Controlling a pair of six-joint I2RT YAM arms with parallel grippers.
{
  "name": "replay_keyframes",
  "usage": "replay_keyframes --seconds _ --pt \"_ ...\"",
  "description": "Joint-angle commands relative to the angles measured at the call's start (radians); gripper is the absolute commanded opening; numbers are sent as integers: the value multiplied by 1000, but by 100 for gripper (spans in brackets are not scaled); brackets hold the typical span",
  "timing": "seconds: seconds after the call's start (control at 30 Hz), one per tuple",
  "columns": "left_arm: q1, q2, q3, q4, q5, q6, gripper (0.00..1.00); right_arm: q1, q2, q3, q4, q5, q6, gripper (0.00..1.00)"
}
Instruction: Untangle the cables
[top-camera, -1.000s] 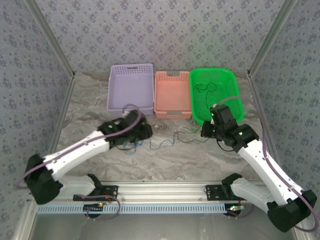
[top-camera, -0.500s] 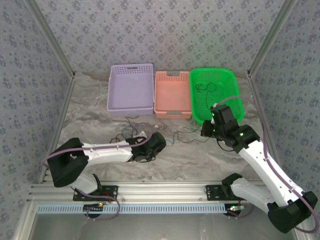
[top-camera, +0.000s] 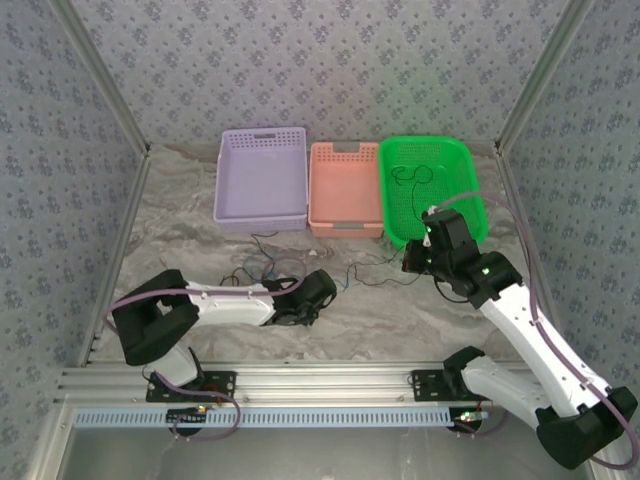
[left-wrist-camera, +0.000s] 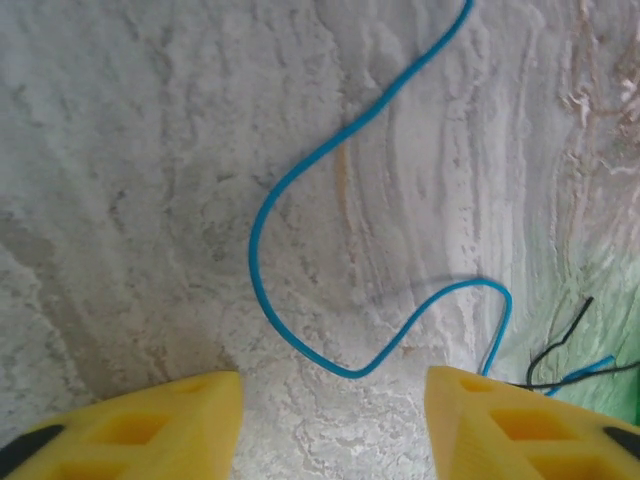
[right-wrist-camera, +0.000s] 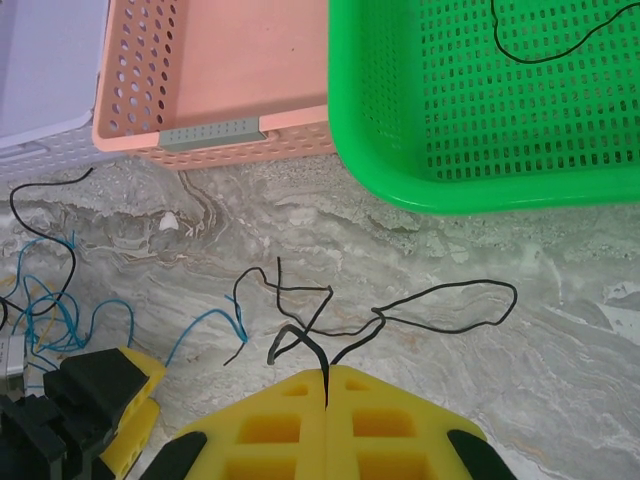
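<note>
Now, on the bench (top-camera: 180, 230), the left arm (top-camera: 230, 300) has lowered its tool close to the surface. Before the green basket (right-wrist-camera: 470, 192), the right tool (right-wrist-camera: 327, 375) stays clamped on a black cable (right-wrist-camera: 500, 284). The left tool (left-wrist-camera: 335, 390) stands half open over a loose blue cable (left-wrist-camera: 251, 245), gripping nothing.

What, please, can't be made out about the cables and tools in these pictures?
Top external: the tangle beside the left arm is too thin to trace crossings.
Left wrist: the blue cable leaves the top edge and runs behind a finger.
Right wrist: the shut right tool hides how much black cable it pinches; the cable in the green basket is cut off at the top.
</note>
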Motion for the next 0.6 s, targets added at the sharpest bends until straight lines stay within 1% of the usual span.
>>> replay_keyframes --seconds 0.0,0.03,0.1,0.13,0.2,0.27,0.33,0.43,0.5,0.57 --pt "65 84 -18 110 -42 -43 41 -3 -19 6 5 3 -2 0" --pt "82 93 -19 123 -40 -34 35 -3 -19 6 6 1 -2 0" --pt "114 111 -21 142 -30 -9 19 -4 -24 2 9 0 -2 0" --pt "126 115 -27 157 -26 3 15 -6 -27 3 7 0 -4 0" --pt "143 94 -57 167 -52 20 0 -12 -32 2 4 2 -6 0" --pt "145 35 -83 96 -104 19 0 -26 -32 3 -13 0 -13 0" --pt "152 -59 -106 -18 -167 37 0 -53 -34 3 -34 -1 -31 0" --pt "175 -199 -135 -170 -240 77 0 -125 -44 -5 -44 -22 -47 0" --pt "211 -274 -153 -222 -250 131 0 -175 -50 -12 -34 -56 -53 0" --pt "257 -335 -167 -230 -229 209 0 -217 -43 -16 -12 -107 -63 0"
